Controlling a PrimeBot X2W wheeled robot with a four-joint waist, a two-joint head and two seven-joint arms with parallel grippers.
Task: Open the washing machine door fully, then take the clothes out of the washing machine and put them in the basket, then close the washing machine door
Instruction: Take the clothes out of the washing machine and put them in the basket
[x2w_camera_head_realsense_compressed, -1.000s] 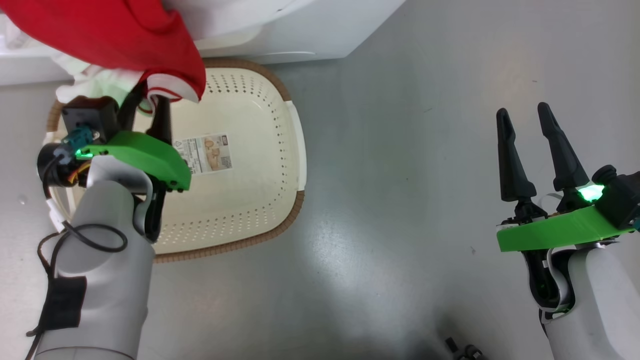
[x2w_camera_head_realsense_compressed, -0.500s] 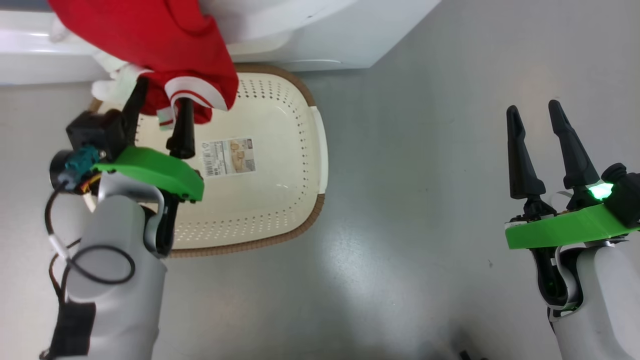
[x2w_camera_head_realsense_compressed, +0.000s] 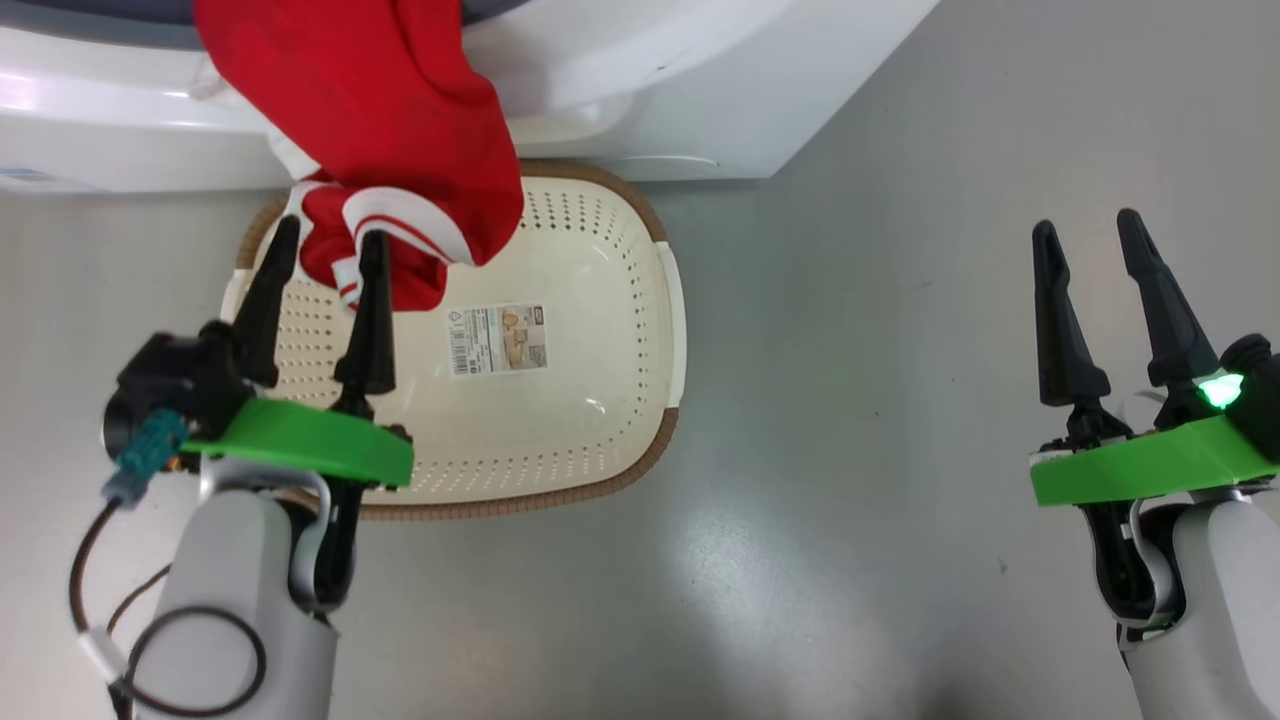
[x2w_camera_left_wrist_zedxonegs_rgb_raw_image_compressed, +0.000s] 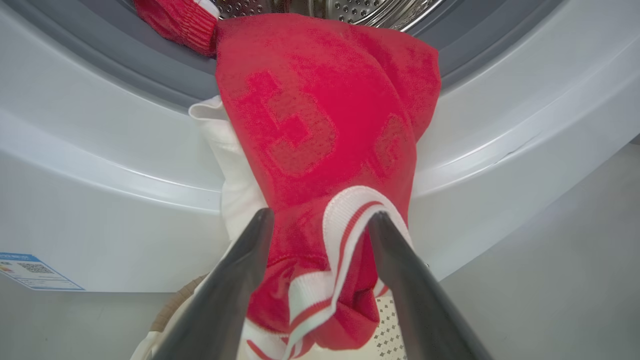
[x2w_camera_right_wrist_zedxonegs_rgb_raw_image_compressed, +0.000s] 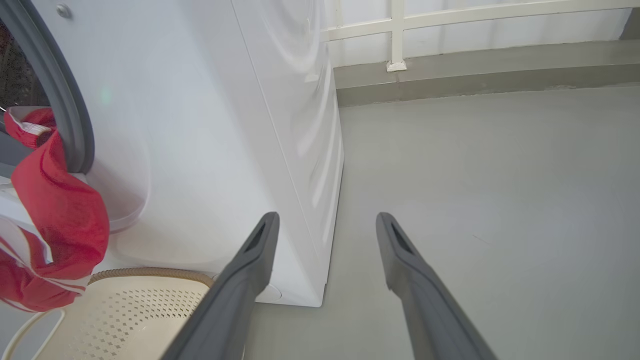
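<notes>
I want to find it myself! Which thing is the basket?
Find the big white washing machine. On the grey floor right before it, under the hanging red clothes, sits the basket. It alone is cream, full of tiny holes, with a brown rim and a sticker inside.

I see my left gripper (x2w_camera_head_realsense_compressed: 332, 238) at the near left, on its pale forearm (x2w_camera_head_realsense_compressed: 240, 610), two dark fingers (x2w_camera_head_realsense_compressed: 372, 310) spread apart, pointing far. My right gripper (x2w_camera_head_realsense_compressed: 1086, 224) is at the near right, fingers parted about as wide, also pointing far.
</notes>
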